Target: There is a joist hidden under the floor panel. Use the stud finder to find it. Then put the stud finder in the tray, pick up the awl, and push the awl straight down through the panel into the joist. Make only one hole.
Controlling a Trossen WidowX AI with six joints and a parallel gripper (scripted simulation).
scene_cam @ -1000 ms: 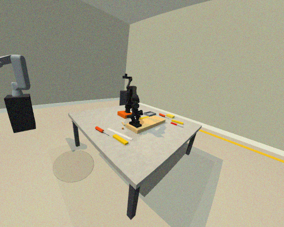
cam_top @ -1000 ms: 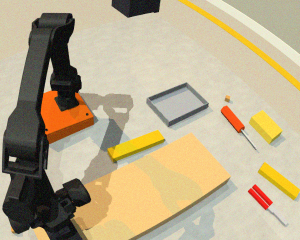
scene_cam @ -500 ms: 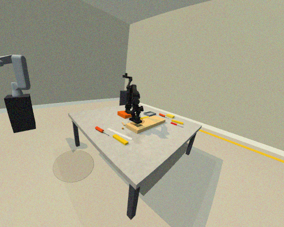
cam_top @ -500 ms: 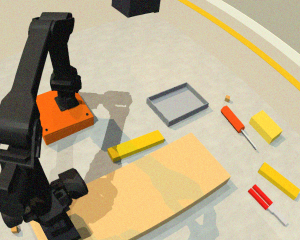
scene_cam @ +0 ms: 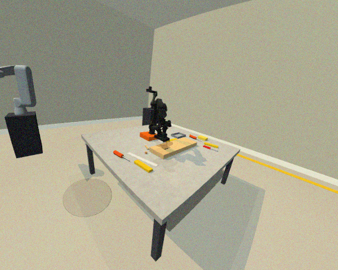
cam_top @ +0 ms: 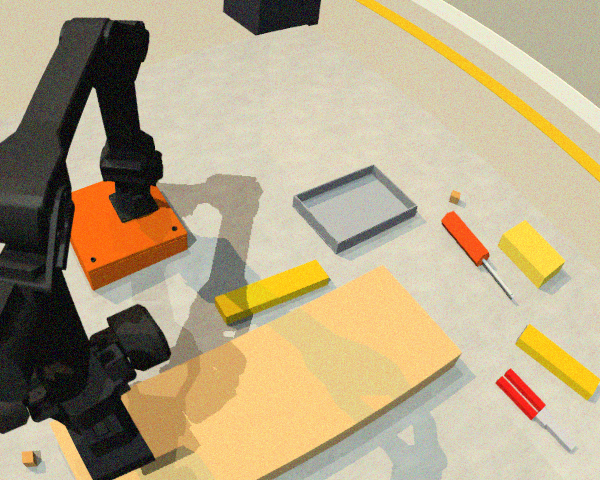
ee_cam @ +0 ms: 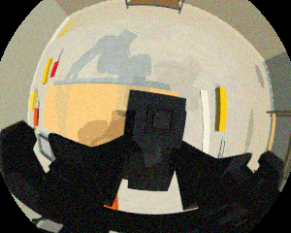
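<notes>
My gripper is shut on the stud finder, a flat black block with a dark square on top. It is held level over the left end of the tan floor panel. Whether it touches the panel is unclear. No lit lamp shows on it. The grey tray is empty and lies beyond the panel. The awl, with a tan handle, lies past the panel's left end in the exterior view; the arm hides it in the top view. No hole is visible in the panel.
A yellow bar lies between panel and orange base. An orange screwdriver, yellow block, another yellow bar and red-handled tool lie right. Another orange screwdriver, white strip and yellow bar lie left.
</notes>
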